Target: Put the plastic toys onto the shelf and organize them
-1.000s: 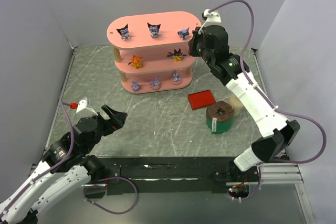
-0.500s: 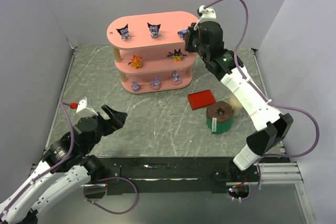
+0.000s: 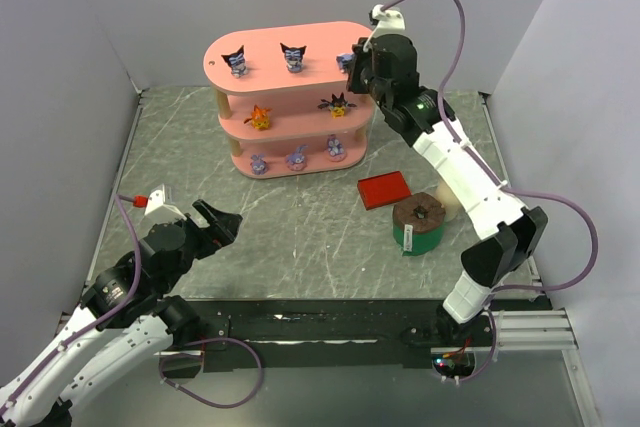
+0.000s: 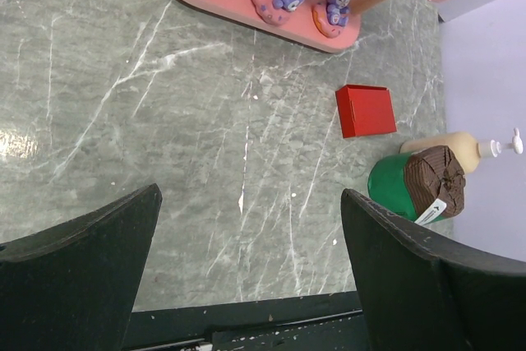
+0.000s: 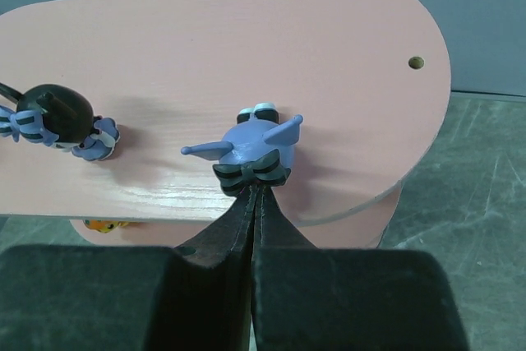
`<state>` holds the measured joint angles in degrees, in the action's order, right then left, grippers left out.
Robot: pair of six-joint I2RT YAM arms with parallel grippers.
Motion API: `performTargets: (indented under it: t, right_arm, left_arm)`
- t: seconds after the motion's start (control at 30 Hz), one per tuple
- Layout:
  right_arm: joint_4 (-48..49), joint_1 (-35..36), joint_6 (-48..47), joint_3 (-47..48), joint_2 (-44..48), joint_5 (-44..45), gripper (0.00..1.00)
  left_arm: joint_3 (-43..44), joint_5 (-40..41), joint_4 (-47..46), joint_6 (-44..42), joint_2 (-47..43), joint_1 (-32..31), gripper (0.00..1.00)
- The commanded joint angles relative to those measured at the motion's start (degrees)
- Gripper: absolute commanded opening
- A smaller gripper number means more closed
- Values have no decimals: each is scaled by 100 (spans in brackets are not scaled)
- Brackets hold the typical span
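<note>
Presses right jaws together, tips touching the bow of a pointed-eared figurine [image 5: 246, 141] at the right end of the top board of the shelf [image 3: 266, 48]; holds left jaws spread wide above the worktop [image 4: 123, 88], well apart from that shelf

Pink shelf [image 3: 265, 45]; red box [image 3: 384, 190]; green cylinder [image 3: 414, 240]; grey white-veined table [image 3: 300, 232].
</note>
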<state>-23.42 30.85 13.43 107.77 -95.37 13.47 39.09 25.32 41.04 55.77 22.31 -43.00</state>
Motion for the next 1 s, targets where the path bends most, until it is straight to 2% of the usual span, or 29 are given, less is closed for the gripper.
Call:
performTargets:
  t: [0.0, 0.27, 0.53, 0.57, 0.6, 0.67, 0.7, 0.8, 0.97]
  right_arm:
    - [110, -18, -148, 420, -95, 146, 0]
    - [100, 8, -209, 510, -114, 129, 0]
    - [338, 176, -105, -579, 1090, 68, 2]
    - [251, 176, -60, -660, 1213, 15, 7]
    - [67, 193, -8, -756, 1466, -116, 18]
    - [-162, 211, 142, -1098, 1749, -266, 32]
    - [-337, 228, 186, -1256, 2055, -414, 49]
    - [-418, 421, 221, -2082, 2775, -329, 70]
    - [-453, 597, 563, -3550, 3726, -266, 85]
  left_arm:
    - [20, 87, -69, 4, 28, -15, 96]
    - [28, 96, -61, 13, 19, -6, 96]
    - [55, 87, -69, -13, -33, -6, 96]
    - [63, 87, -69, -22, -59, -15, 96]
    - [55, 78, -78, -22, -77, -15, 96]
    - [55, 17, -104, -48, -156, -15, 96]
    - [63, 17, -113, -57, -182, -15, 96]
    - [72, 17, -175, -101, -270, -6, 96]
    - [195, 86, -123, -163, -200, -15, 96]
